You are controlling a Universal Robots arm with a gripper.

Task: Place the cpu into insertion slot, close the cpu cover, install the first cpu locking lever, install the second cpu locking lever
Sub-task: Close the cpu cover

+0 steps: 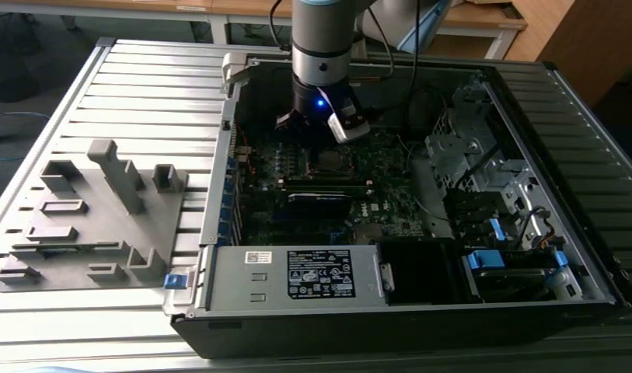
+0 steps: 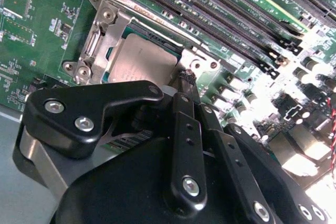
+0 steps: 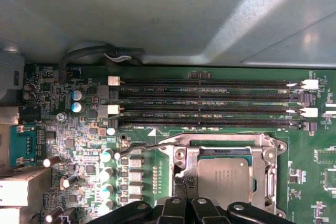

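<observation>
Tool [image 2: 186,77] by the cpu [image 2: 142,59]
The tool was closed, its tip just beside the cpu. The cover [image 2: 100,35] lay around the cpu.

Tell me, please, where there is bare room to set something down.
Bare: the grey ribbed metal table beyond the grey moulded fixture, at the exterior view's left. Crowded: the open black computer case, where the black gripper hangs at the silver-grey square cpu.

A: Where's cpu [image 3: 223,179]?
B: In insertion slot [image 3: 220,152], under cpu cover [image 3: 270,171], just ahead of hand [image 3: 188,208].
A: Mem slots [image 3: 210,103]?
B: Past the socket, far side from hand, on mobo [image 3: 310,182].
</observation>
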